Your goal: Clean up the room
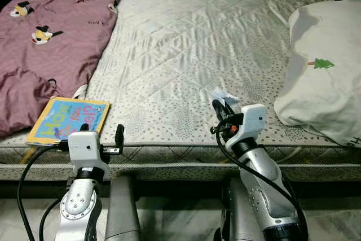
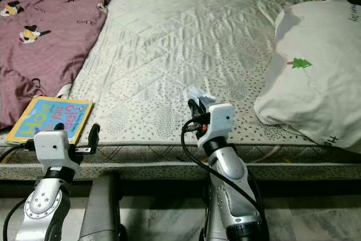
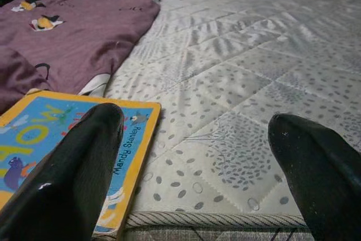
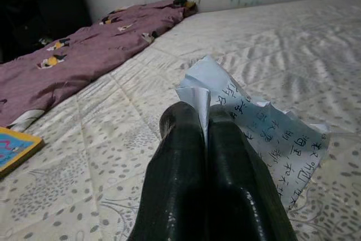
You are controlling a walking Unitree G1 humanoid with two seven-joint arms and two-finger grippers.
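My right gripper [image 1: 221, 105] is shut on a crumpled sheet of paper [image 4: 265, 134] with handwriting, held just above the near edge of the bare mattress [image 1: 203, 43]. The paper [image 1: 223, 95] pokes out past the black fingers [image 4: 192, 167]. My left gripper [image 1: 101, 132] is open at the mattress's front edge, its fingers [image 3: 73, 173] straddling the corner of a colourful children's book [image 1: 69, 119] that lies flat there. The same book [image 3: 51, 145] reaches under the left finger in the left wrist view.
A maroon blanket [image 1: 53, 32] with cartoon prints covers the left side of the bed. A white pillow [image 1: 327, 66] with a small green tree sits at the right. The mattress's front edge [image 1: 186, 153] runs just ahead of my arms, pale floor below.
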